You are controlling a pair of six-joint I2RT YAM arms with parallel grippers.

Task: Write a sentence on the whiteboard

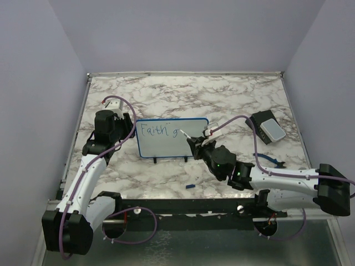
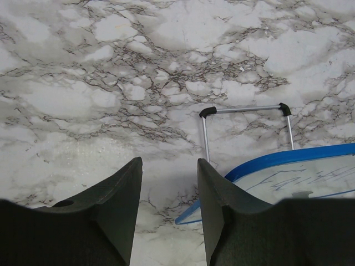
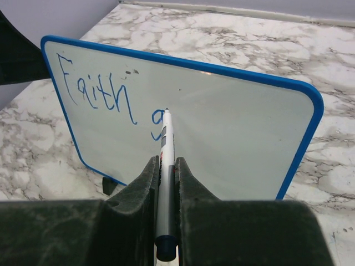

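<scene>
The whiteboard [image 1: 172, 138], white with a blue frame, stands upright on its black feet at the table's middle. It also shows in the right wrist view [image 3: 233, 138] and in the left wrist view [image 2: 310, 172]. The sentence [image 1: 158, 132] reads "Faith g" in blue ink [image 3: 100, 91]. My right gripper [image 1: 195, 145] is shut on a white marker [image 3: 165, 160], whose tip touches the board at the "g". My left gripper [image 1: 130, 128] is open at the board's left edge, and the board's corner shows between its fingers [image 2: 213, 194].
A dark block with a pale grey pad [image 1: 268, 128] lies at the right. A small blue cap [image 1: 190, 187] lies near the front edge. A blue item [image 1: 272, 160] lies by the right arm. The board's wire stand [image 2: 244, 111] rests behind it.
</scene>
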